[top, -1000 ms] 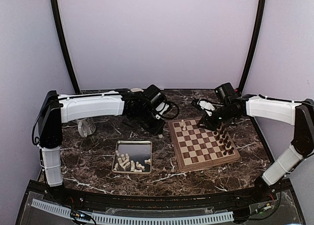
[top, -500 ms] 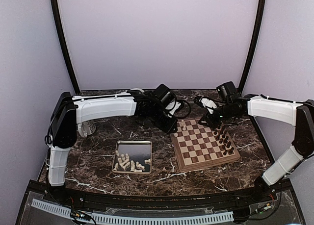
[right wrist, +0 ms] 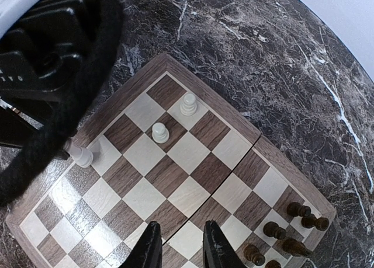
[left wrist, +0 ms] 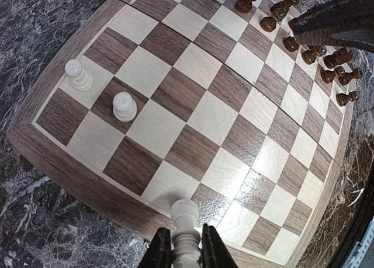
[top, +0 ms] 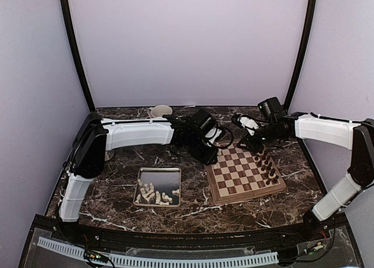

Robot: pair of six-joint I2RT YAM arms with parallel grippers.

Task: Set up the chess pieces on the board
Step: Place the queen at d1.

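Note:
The board (top: pixel 242 174) lies right of centre on the marble table. My left gripper (top: pixel 209 157) is over the board's left edge, shut on an upright cream-white chess piece (left wrist: pixel 186 230) just above an edge square; the piece also shows in the right wrist view (right wrist: pixel 79 155). Two cream pieces (left wrist: pixel 78 74) (left wrist: pixel 124 105) stand near the board's far left corner. My right gripper (right wrist: pixel 182 244) is open and empty above the board's (right wrist: pixel 169 174) middle, at its far side (top: pixel 248 144). Several more cream pieces (top: pixel 153 193) lie in the tray.
A silver metal tray (top: pixel 159 176) sits left of the board. Dark brown pieces (top: pixel 267 166) line the board's right side, also seen in the left wrist view (left wrist: pixel 315 52). A pale cup (top: pixel 159 111) stands at the back. Black cables hang by both wrists.
My left arm has swung right, from the table left of the board to the board's left edge, carrying the cream piece. My right arm has hardly moved.

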